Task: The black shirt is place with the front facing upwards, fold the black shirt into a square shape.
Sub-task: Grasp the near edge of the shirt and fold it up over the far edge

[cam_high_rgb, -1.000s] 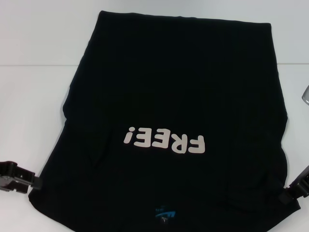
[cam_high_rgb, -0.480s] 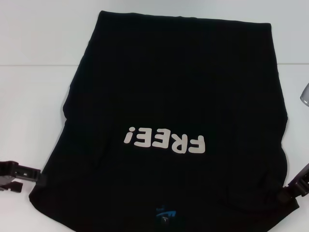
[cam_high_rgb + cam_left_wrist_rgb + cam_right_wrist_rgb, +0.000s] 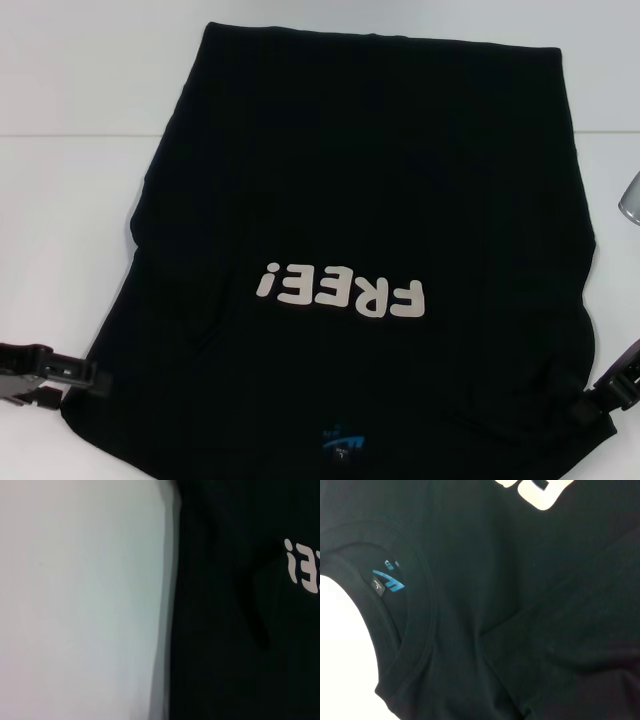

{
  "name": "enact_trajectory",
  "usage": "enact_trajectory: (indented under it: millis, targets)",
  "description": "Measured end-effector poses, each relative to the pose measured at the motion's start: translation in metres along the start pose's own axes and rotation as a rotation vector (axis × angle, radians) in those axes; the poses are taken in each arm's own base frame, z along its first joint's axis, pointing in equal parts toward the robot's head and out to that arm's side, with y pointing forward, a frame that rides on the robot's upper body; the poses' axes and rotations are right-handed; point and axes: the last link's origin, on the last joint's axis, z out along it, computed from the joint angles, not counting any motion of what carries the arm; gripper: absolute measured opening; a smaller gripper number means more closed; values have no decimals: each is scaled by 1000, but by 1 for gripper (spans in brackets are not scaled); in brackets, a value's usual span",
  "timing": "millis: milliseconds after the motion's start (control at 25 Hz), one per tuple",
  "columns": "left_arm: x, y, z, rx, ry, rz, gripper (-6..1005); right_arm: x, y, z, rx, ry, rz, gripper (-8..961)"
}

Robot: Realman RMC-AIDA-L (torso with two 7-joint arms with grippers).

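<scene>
Since the earlier frames, the left claw (image 3: 75,375) had moved inward along the surface (image 3: 70,200) until its tip met the shirt (image 3: 370,180) at its near left edge; the right claw (image 3: 600,392) had shifted only slightly at the near right corner. The left claw was open and held nothing, though how far either claw was open could not be told, nor whether the right held cloth.

Head view: the shirt lay flat, front up, on the white surface, its sleeves folded in so that the outline was roughly a tall rectangle. Its collar lay nearest the robot and its hem farthest away. The cream lettering (image 3: 342,290) read upside down from this side. A small blue label (image 3: 342,442) showed inside the collar at the near edge. A grey object (image 3: 630,197) of unclear kind stood at the far right margin, beside the shirt.

Left wrist view: only the shirt's (image 3: 240,630) side edge against the bare surface (image 3: 75,600), with the end of the lettering (image 3: 302,565) and a long crease in the cloth. No fingers showed.

Right wrist view: the collar (image 3: 415,645) in close detail, with its ribbed band and the label (image 3: 387,580), neither legible from the head. One corner of the lettering (image 3: 540,492) showed, along with folds in the cloth near the shoulder.
</scene>
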Motion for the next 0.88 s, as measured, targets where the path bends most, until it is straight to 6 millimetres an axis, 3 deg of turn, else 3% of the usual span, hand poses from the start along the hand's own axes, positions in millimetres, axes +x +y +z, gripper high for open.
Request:
enact_trajectory:
  millis: [880]
  targets:
    - [-1,-5,1,35,-5,-3,896,0,1,1,-7,4,-2,44]
